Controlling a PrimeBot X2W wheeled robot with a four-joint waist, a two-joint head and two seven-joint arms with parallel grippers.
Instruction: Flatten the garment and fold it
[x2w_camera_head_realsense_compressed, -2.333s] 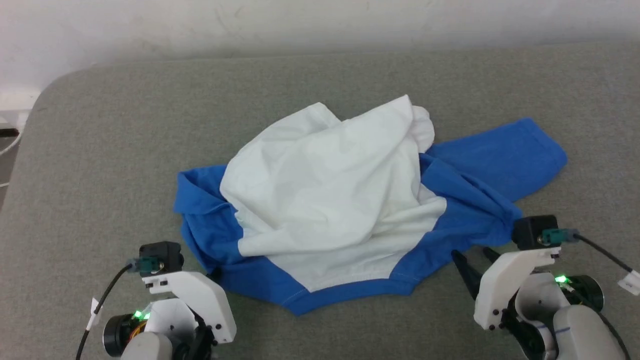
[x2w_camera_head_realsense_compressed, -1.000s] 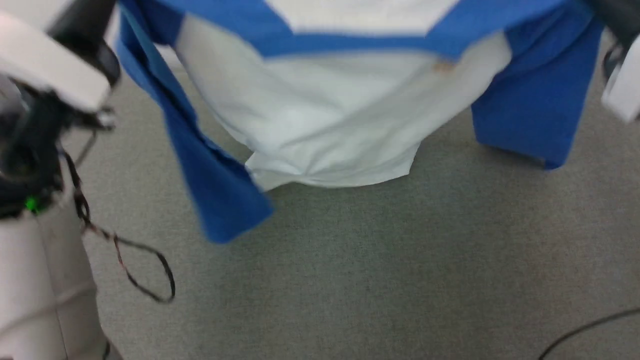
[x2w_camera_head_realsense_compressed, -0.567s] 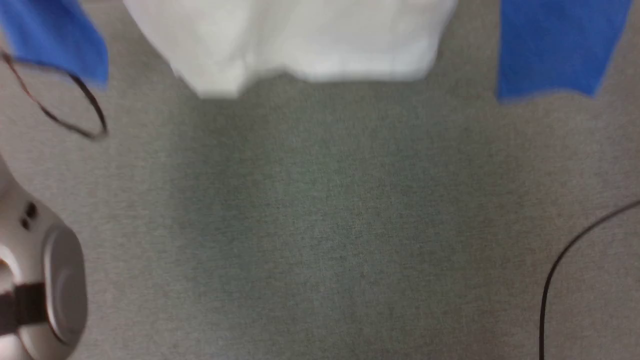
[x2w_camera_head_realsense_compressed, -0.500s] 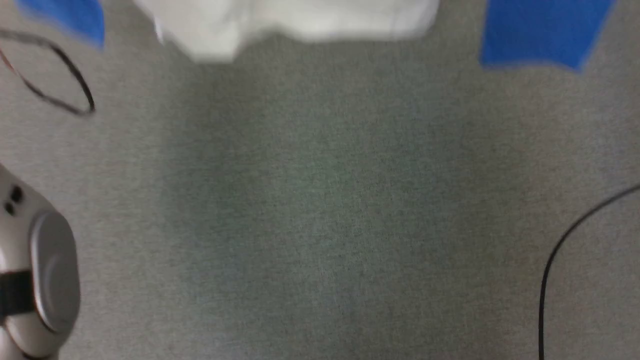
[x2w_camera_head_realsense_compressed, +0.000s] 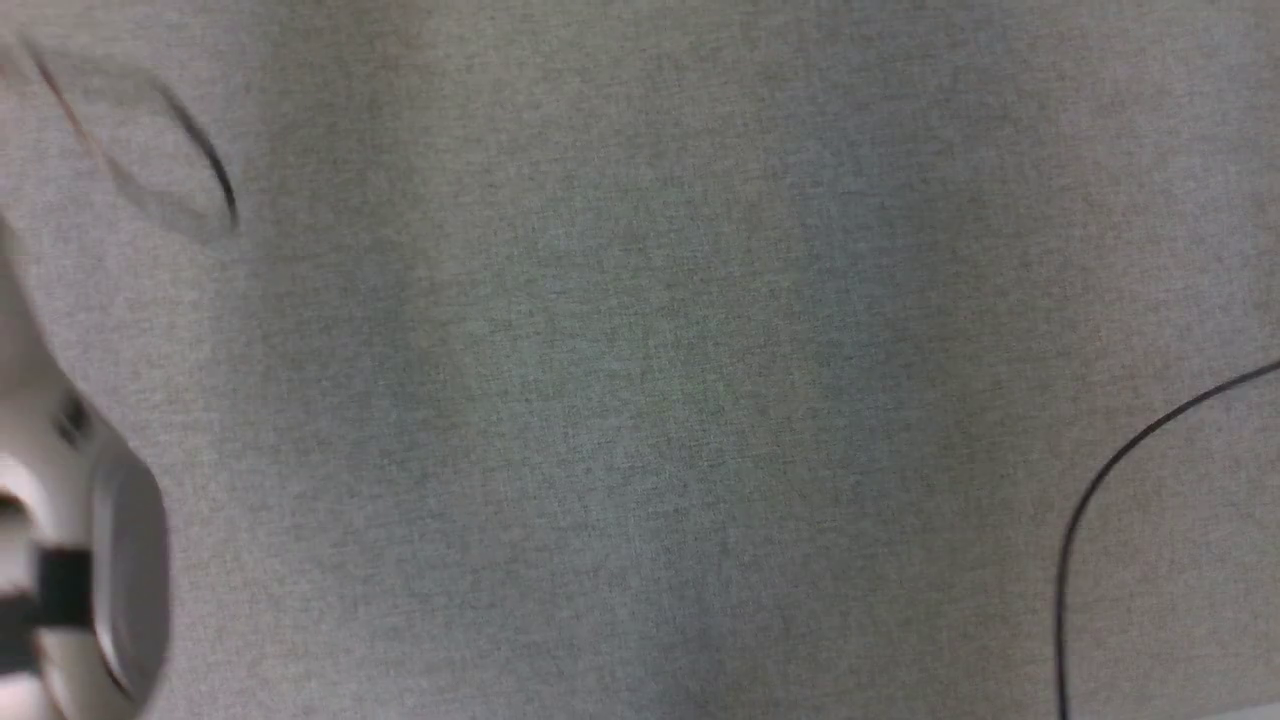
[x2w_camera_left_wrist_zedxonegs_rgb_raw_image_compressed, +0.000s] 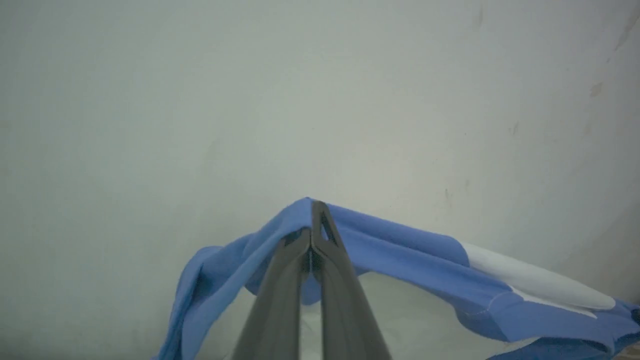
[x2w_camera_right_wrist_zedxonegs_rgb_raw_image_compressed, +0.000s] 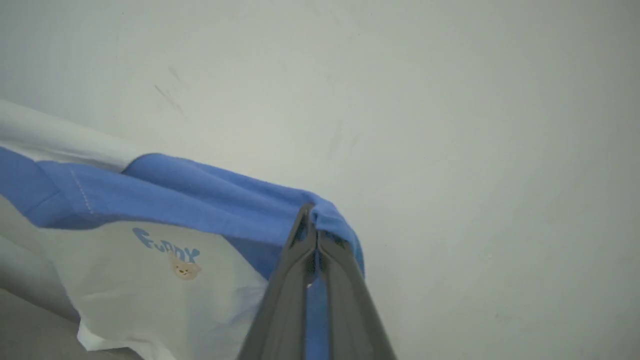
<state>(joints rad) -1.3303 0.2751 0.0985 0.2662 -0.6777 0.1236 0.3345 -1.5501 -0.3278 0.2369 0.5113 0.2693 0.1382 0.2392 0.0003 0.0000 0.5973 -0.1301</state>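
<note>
One printed word (x2w_camera_right_wrist_zedxonegs_rgb_raw_image_compressed: 165, 243) is seen on the garment (x2w_camera_right_wrist_zedxonegs_rgb_raw_image_compressed: 150, 305), in the right wrist view; it is set in small blue letters on the white body, just below the blue shoulder band, and slants slightly downward to the right; it is read as "Funny", though the middle letters are soft and cannot be told with certainty; a small tan bear's head (x2w_camera_right_wrist_zedxonegs_rgb_raw_image_compressed: 186, 269) is printed just under the last letters, touching or nearly touching them; the print is placed to the left of the right claw (x2w_camera_right_wrist_zedxonegs_rgb_raw_image_compressed: 310, 215), well apart from the blue fold on which that claw is pinched.
</note>
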